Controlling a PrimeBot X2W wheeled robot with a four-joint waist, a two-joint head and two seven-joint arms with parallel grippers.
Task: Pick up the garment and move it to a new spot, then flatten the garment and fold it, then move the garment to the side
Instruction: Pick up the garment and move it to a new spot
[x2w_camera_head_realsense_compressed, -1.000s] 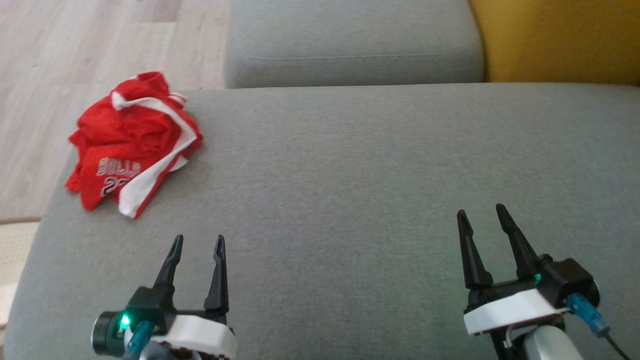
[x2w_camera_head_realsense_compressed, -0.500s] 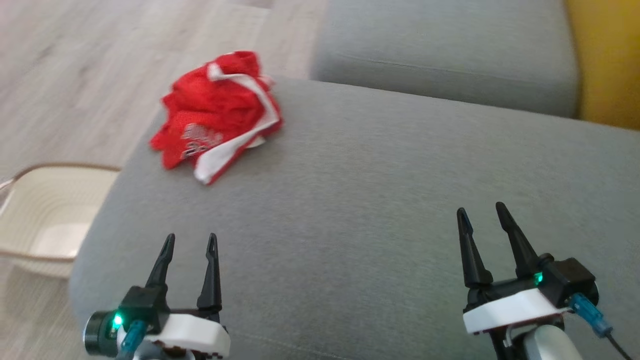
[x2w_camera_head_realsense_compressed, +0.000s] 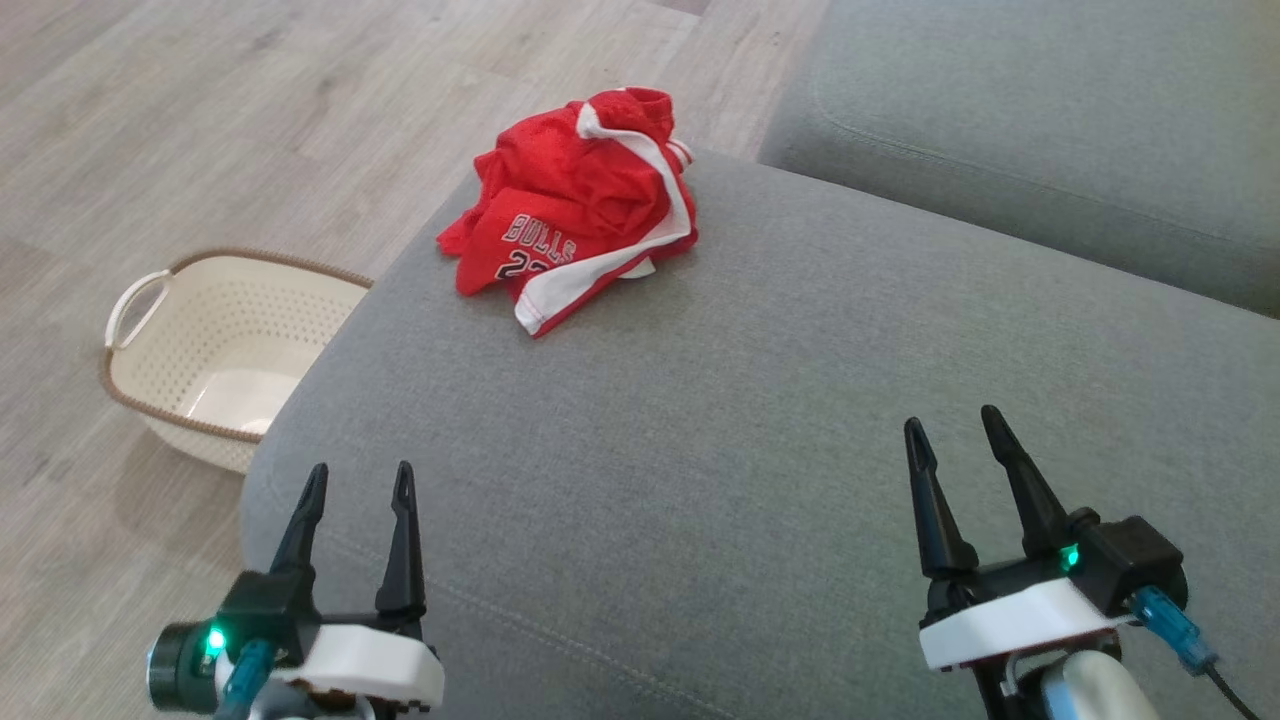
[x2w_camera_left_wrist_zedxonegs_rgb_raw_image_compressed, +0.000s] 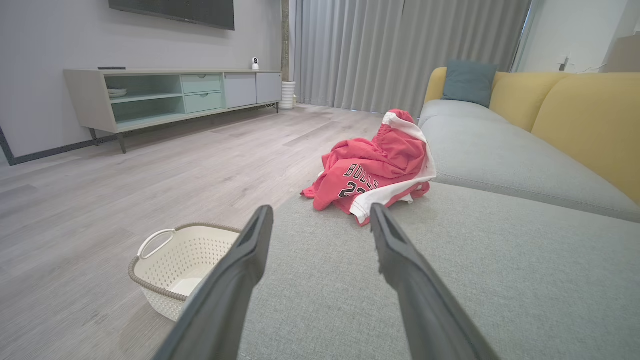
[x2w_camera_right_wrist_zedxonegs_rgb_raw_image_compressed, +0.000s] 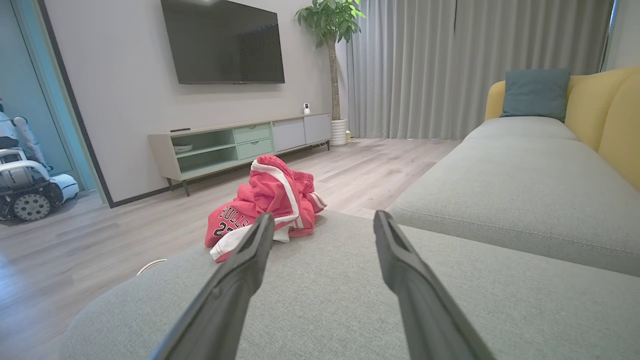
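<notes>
On the far left corner of the grey cushion (x2w_camera_head_realsense_compressed: 760, 420) the red garment (x2w_camera_head_realsense_compressed: 575, 225) lies crumpled in a heap, well apart from both grippers. Nearer, the left gripper (x2w_camera_head_realsense_compressed: 360, 467) and the right gripper (x2w_camera_head_realsense_compressed: 951, 419) hover over the cushion, jaws wide apart, holding nothing. A cream basket (x2w_camera_head_realsense_compressed: 230, 330) stands on the floor beside the cushion.

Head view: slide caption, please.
Crumpled red garment on grey sofa cushion; left claw and right claw open, short of it.
</notes>
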